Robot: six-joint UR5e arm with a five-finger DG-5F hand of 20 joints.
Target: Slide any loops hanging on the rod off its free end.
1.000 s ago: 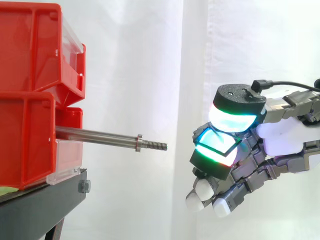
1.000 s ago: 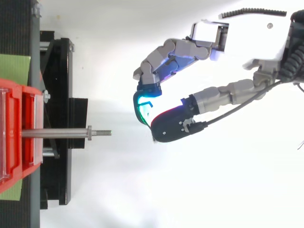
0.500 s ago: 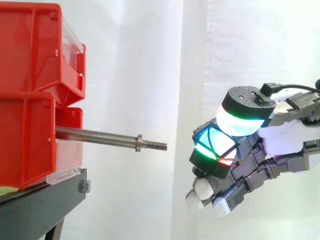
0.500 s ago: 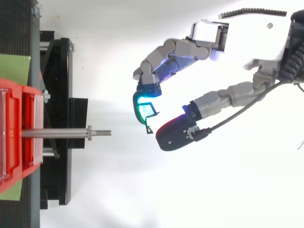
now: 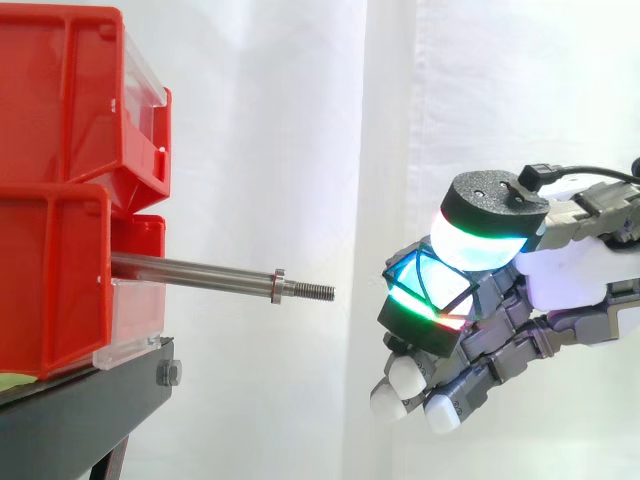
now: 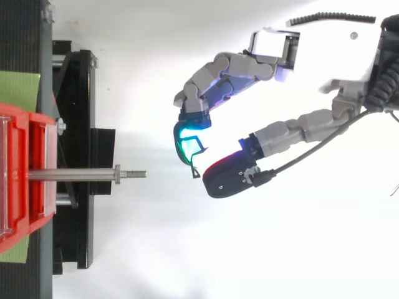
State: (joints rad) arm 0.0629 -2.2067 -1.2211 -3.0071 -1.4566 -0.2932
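Note:
The steel rod [image 5: 200,270] sticks out level from the lower red bin [image 5: 55,280], and its shaft is bare. Its threaded free end [image 6: 137,174] points right toward my hand [image 5: 570,275]. The hand floats a short way right of that end, slightly lower in the side view. A thin black loop [image 6: 198,156] clings to the cyan-green glowing pad of one curled finger [image 6: 187,134]. The thumb [image 6: 227,177] stands apart from that pad with a clear gap, touching nothing. The other fingers hang relaxed below.
Two red bins are stacked at the left, the upper one [image 5: 70,90] above the rod's base, on a black stand [image 5: 90,400]. A green strip [image 6: 19,90] lies on the stand. The white curtain hangs behind, with open space around the hand.
The thumb, which was pressed against the finger pad a second ago, has swung away from it. The loop stayed on the finger pad. The hand has barely shifted.

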